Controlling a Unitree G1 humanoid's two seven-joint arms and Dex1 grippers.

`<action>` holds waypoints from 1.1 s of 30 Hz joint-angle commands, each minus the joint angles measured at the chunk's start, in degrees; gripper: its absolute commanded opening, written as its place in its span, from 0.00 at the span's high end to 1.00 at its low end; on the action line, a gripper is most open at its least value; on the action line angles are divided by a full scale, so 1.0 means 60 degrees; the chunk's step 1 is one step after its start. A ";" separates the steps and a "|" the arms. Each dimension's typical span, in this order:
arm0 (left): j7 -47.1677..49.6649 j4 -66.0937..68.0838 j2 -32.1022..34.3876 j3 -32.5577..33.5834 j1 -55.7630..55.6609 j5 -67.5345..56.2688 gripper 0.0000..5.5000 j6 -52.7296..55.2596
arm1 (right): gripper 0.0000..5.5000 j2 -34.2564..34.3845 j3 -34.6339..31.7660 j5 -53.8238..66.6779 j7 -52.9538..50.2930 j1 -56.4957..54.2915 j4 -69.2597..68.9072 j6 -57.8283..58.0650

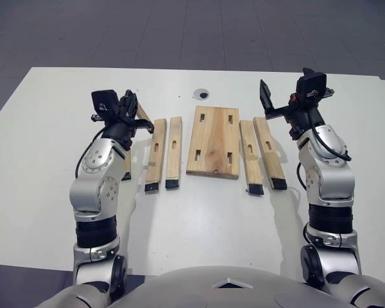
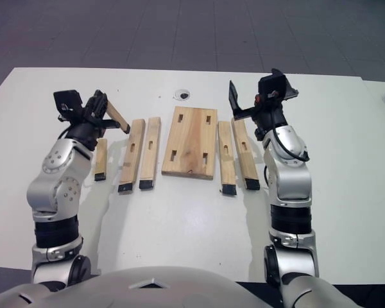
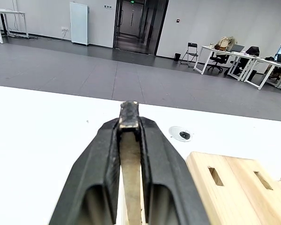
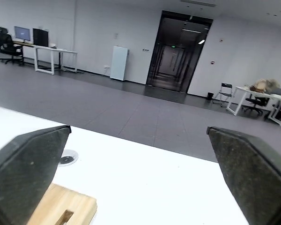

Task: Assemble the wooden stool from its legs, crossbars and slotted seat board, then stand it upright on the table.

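Observation:
The slotted seat board (image 1: pixel 213 141) lies flat at the middle of the white table (image 1: pixel 51 109). Two long legs (image 1: pixel 156 154) (image 1: pixel 174 151) lie to its left and two more (image 1: pixel 250 156) (image 1: pixel 269 152) to its right, all with dark ends toward me. My left gripper (image 1: pixel 129 106) hangs above the table left of the legs, shut on a short wooden crossbar (image 2: pixel 115 115), which shows clamped between the fingers (image 3: pixel 103 159) in the left wrist view. Another short crossbar (image 2: pixel 101 159) lies under that arm. My right gripper (image 1: pixel 287 93) is raised right of the board, wide open and holding nothing (image 4: pixel 140 173).
A round cable grommet (image 1: pixel 202 94) sits in the table just beyond the seat board. The front half of the table is bare white surface. Grey floor and office desks lie beyond the far edge.

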 commanded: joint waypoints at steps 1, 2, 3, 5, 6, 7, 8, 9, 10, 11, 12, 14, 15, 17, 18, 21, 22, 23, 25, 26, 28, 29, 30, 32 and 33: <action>0.0277 -0.0953 -0.0302 -0.0091 0.0560 0.0118 0.92 0.0205 | 0.02 0.0181 -0.0285 0.0114 -0.0388 -0.0206 -0.0044 0.0272; 0.0341 -0.1128 -0.0393 -0.0105 0.0733 0.0105 0.92 0.0308 | 0.02 0.0193 -0.0268 0.0116 -0.0419 -0.0189 -0.0054 0.0296; 0.0362 -0.1266 -0.0456 -0.0150 0.0859 0.0087 0.92 0.0397 | 0.02 0.0198 -0.0263 0.0113 -0.0456 -0.0148 -0.0091 0.0322; 0.0396 -0.1526 -0.0600 -0.0310 0.1040 0.0018 0.92 0.0603 | 0.02 0.0235 -0.0256 0.0118 -0.0502 -0.0055 -0.0166 0.0391; 0.0399 -0.1583 -0.0655 -0.0401 0.1072 0.0024 0.92 0.0669 | 0.02 0.0254 -0.0243 0.0101 -0.0527 -0.0005 -0.0201 0.0412; 0.0418 -0.1629 -0.0700 -0.0492 0.1113 0.0080 0.92 0.0729 | 0.02 0.0268 -0.0225 0.0097 -0.0540 0.0013 -0.0207 0.0425; 0.0425 -0.1670 -0.0746 -0.0558 0.1162 0.0110 0.92 0.0768 | 0.02 0.0276 -0.0209 0.0099 -0.0545 0.0004 -0.0188 0.0426; 0.0417 -0.1715 -0.0770 -0.0611 0.1214 0.0124 0.92 0.0815 | 0.02 0.0285 -0.0203 0.0108 -0.0560 0.0008 -0.0213 0.0447; 0.0401 -0.1721 -0.0763 -0.0668 0.1274 0.0162 0.92 0.0859 | 0.02 0.0295 -0.0206 0.0108 -0.0587 0.0018 -0.0242 0.0468; 0.0380 -0.1707 -0.0749 -0.0711 0.1324 0.0206 0.92 0.0873 | 0.02 0.0303 -0.0213 0.0112 -0.0603 0.0022 -0.0249 0.0479; 0.0368 -0.1709 -0.0714 -0.0744 0.1371 0.0267 0.92 0.0882 | 0.02 0.0314 -0.0216 0.0120 -0.0615 0.0032 -0.0271 0.0501; 0.0371 -0.1750 -0.0695 -0.0735 0.1447 0.0320 0.92 0.0877 | 0.02 0.0319 -0.0212 0.0132 -0.0615 0.0062 -0.0306 0.0536; 0.0387 -0.1782 -0.0701 -0.0695 0.1461 0.0331 0.92 0.0870 | 0.02 0.0315 -0.0216 0.0137 -0.0612 0.0092 -0.0324 0.0552; 0.0404 -0.1827 -0.0729 -0.0629 0.1461 0.0349 0.92 0.0837 | 0.02 0.0308 -0.0235 0.0142 -0.0610 0.0158 -0.0353 0.0572; 0.0408 -0.1836 -0.0742 -0.0631 0.1455 0.0359 0.92 0.0829 | 0.02 0.0307 -0.0240 0.0146 -0.0609 0.0174 -0.0356 0.0578; 0.0390 -0.1853 -0.0773 -0.0756 0.1398 0.0424 0.92 0.0772 | 0.02 0.0321 -0.0213 0.0142 -0.0612 0.0184 -0.0363 0.0586; 0.0403 -0.1830 -0.0767 -0.0787 0.1379 0.0476 0.92 0.0759 | 0.02 0.0324 -0.0199 0.0136 -0.0610 0.0182 -0.0368 0.0578; 0.0391 -0.1819 -0.0745 -0.0809 0.1381 0.0522 0.92 0.0734 | 0.02 0.0326 -0.0194 0.0139 -0.0607 0.0177 -0.0370 0.0577; 0.0413 -0.1830 -0.0644 -0.0835 0.1442 0.0783 0.92 0.0652 | 0.02 0.0325 -0.0202 0.0147 -0.0604 0.0179 -0.0383 0.0572; 0.0402 -0.1850 -0.0626 -0.0799 0.1462 0.0831 0.92 0.0643 | 0.02 0.0326 -0.0216 0.0159 -0.0606 0.0184 -0.0404 0.0581; 0.0380 -0.1854 -0.0595 -0.0771 0.1491 0.0909 0.92 0.0648 | 0.02 0.0327 -0.0242 0.0177 -0.0609 0.0224 -0.0463 0.0590; 0.0359 -0.1816 -0.0597 -0.0779 0.1507 0.0955 0.92 0.0623 | 0.02 0.0327 -0.0247 0.0186 -0.0606 0.0235 -0.0464 0.0586; 0.0341 -0.1771 -0.0614 -0.0810 0.1543 0.1011 0.92 0.0583 | 0.02 0.0326 -0.0241 0.0193 -0.0600 0.0247 -0.0463 0.0581; 0.0319 -0.1715 -0.0631 -0.0887 0.1619 0.1125 0.92 0.0527 | 0.02 0.0324 -0.0225 0.0203 -0.0585 0.0244 -0.0455 0.0585; 0.0315 -0.1706 -0.0644 -0.0905 0.1648 0.1167 0.92 0.0509 | 0.02 0.0320 -0.0223 0.0208 -0.0578 0.0236 -0.0452 0.0591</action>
